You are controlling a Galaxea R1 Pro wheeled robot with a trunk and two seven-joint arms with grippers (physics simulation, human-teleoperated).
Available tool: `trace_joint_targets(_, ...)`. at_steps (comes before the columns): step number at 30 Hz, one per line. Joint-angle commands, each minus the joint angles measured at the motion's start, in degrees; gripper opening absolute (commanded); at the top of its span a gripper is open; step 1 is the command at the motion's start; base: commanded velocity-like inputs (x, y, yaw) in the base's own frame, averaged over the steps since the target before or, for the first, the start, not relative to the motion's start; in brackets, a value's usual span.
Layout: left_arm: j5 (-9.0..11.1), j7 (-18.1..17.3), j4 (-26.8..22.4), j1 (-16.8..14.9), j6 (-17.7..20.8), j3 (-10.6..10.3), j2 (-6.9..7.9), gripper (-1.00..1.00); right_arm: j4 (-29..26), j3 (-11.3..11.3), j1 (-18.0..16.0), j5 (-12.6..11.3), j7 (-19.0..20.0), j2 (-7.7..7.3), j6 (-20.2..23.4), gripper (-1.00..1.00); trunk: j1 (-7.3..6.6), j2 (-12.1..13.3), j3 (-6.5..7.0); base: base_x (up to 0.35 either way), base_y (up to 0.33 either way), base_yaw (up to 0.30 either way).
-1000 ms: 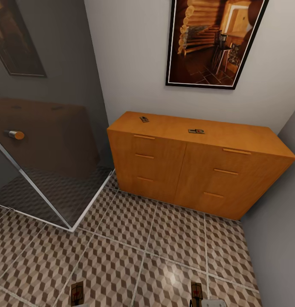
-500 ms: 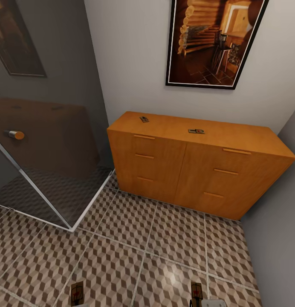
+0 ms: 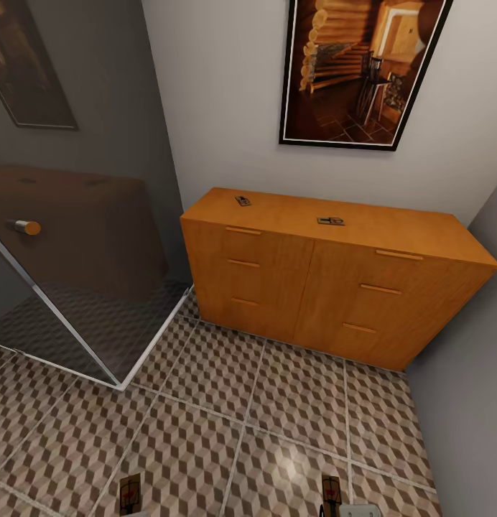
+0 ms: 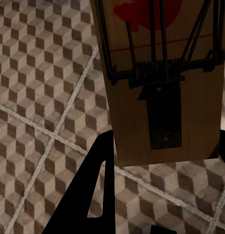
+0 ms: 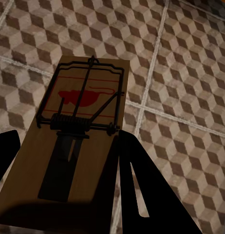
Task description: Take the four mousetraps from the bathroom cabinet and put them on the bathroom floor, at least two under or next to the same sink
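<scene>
I hold one mousetrap (image 4: 163, 78) clamped in my left gripper (image 4: 161, 195) and one (image 5: 76, 146) in my right gripper (image 5: 59, 195), above the floor (image 3: 277, 402). Two traps (image 3: 242, 200) lie on the far cabinet (image 3: 320, 287); none is placed yet.

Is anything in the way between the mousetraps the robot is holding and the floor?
Nothing visible. The left gripper holds one mousetrap and the right gripper holds another mousetrap, both above bare patterned bathroom floor. Two more mousetraps sit on the cabinet.
</scene>
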Motion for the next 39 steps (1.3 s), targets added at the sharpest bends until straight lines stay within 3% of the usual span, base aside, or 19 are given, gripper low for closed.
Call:
trace_joint_targets(1, 0.0, 0.5, 0.2, -0.1, -0.2, -0.5, -0.03, -1.00, 0.1, 0.2, 0.0, 0.4, -0.3, 0.01, 0.0, -1.00, 0.00, 0.0, -0.04, 0.000, 0.000, 0.000)
trace_joint_targets(39, 0.0, 0.5, 0.2, 0.0, -0.2, -0.5, -0.03, -1.00, 0.1, 0.2, 0.0, 0.4, -0.3, 0.01, 0.0, -1.00, 0.00, 0.0, -0.04, 0.000, 0.000, 0.000)
